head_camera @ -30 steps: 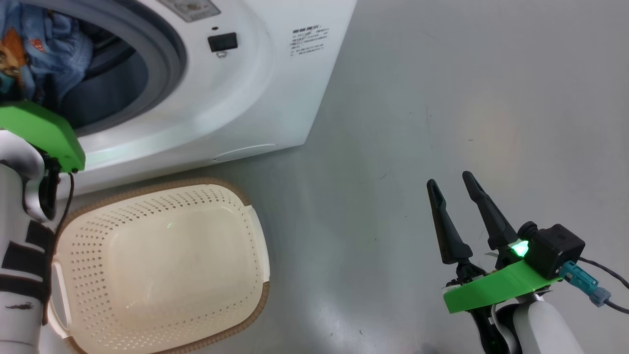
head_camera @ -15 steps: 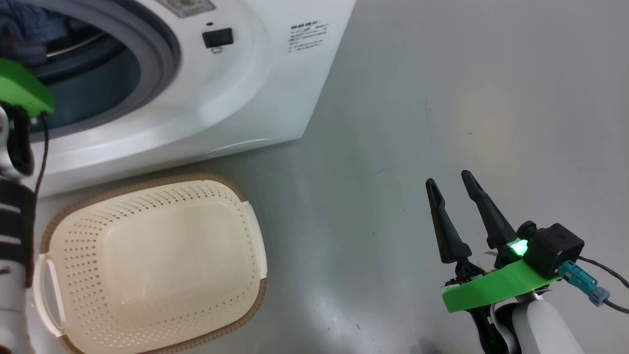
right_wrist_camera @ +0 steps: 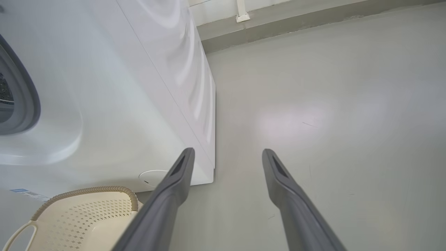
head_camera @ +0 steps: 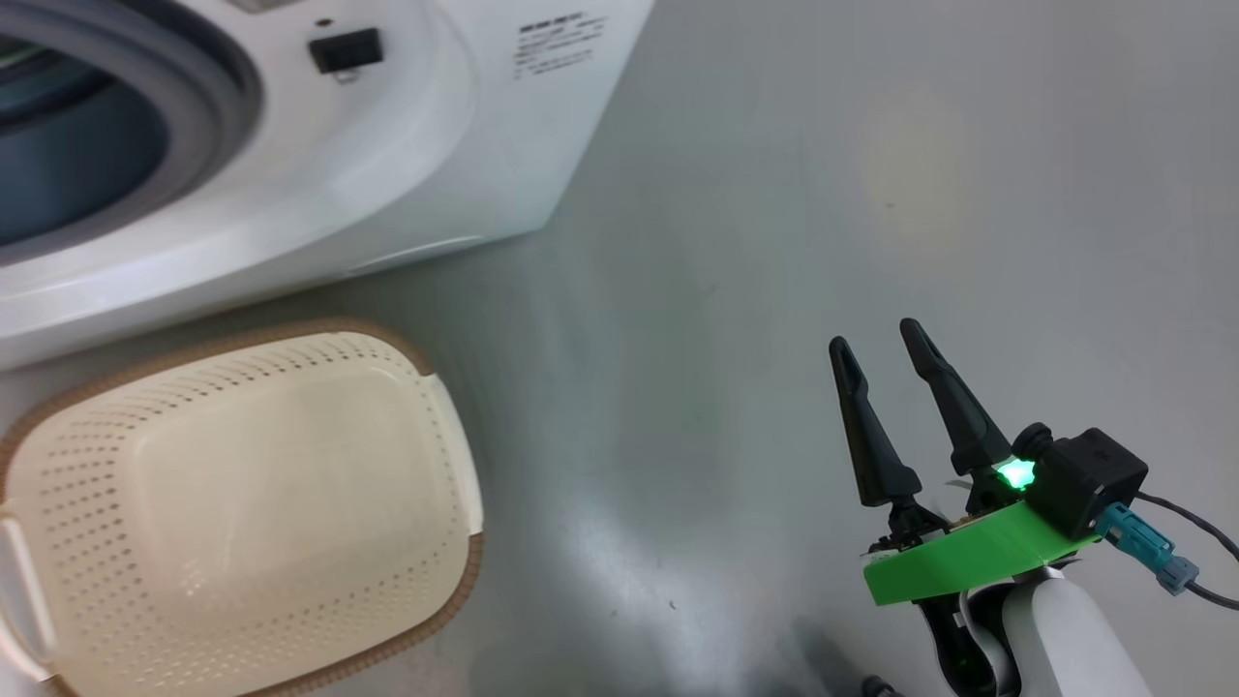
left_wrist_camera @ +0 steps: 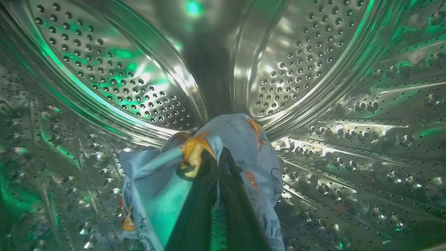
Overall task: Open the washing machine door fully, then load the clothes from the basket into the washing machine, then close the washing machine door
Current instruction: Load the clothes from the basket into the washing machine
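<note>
Left tool (left_wrist_camera: 216, 153): lately wide, now clamped on clothes (left_wrist_camera: 153, 188) at its tips, drum (left_wrist_camera: 313, 69) around. Right tool (head_camera: 873, 334): held wide. Basket (head_camera: 242, 503) bare; release, door closure judged outstanding.

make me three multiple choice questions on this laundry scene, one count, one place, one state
1. How many items lie in the basket? A none; B two; C four.
2. Where are the clothes? A in the basket; B inside the drum; C on the floor.
3. How is the right gripper? A shut on the basket's handle; B shut on nothing; C open.
Answers: A, its smooth bottom is bare; B, the steel drum wall surrounds the fabric; C, its two fingers stand well apart.
</note>
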Available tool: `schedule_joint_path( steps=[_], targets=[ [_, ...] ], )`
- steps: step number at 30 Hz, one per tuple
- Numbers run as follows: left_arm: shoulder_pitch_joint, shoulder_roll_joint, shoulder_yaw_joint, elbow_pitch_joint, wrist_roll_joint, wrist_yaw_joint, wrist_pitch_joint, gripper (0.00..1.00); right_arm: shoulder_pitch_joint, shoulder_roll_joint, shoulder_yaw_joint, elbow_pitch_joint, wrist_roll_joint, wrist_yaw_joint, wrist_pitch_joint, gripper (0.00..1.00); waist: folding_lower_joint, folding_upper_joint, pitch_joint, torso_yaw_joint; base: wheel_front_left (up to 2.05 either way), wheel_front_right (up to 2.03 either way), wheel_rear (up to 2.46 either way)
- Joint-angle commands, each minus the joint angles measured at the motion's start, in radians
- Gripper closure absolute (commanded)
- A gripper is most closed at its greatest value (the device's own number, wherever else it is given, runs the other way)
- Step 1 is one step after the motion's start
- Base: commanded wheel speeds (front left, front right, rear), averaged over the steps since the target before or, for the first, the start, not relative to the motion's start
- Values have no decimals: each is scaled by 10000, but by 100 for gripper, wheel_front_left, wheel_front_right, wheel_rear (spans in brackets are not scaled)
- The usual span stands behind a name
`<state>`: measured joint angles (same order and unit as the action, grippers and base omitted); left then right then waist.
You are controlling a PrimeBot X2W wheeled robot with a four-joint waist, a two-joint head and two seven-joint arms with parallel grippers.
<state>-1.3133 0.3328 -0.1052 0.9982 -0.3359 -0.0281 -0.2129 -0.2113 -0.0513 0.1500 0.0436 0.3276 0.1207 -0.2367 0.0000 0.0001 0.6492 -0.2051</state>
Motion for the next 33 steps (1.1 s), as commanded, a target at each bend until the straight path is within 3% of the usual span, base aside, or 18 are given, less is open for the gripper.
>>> schedule_joint_path(
  steps=[1,11,21,23,33],
  targets=[
    [-371,620,106,-14,79,-22,-118,100,25,11,258,-261,99,100,-107,0,0,-1,358,-346,0,0,0],
    [-1587,1175,-89,1018,270,-350,-390,100,-32,11,463,-166,188,100,-169,0,0,-1,720,-924,0,0,0],
    [-1963,882,-184,1637,242,-415,-480,100,-202,11,495,20,204,100,-211,0,0,-1,763,-875,0,0,0],
    [-1822,883,-194,1570,270,-432,-483,0,-200,11,488,37,185,100,-217,0,0,-1,677,-824,0,0,0],
    [-1001,584,-171,1098,267,-646,-487,0,-163,11,271,-31,-80,100,-171,0,0,-1,272,-239,0,0,0]
  ],
)
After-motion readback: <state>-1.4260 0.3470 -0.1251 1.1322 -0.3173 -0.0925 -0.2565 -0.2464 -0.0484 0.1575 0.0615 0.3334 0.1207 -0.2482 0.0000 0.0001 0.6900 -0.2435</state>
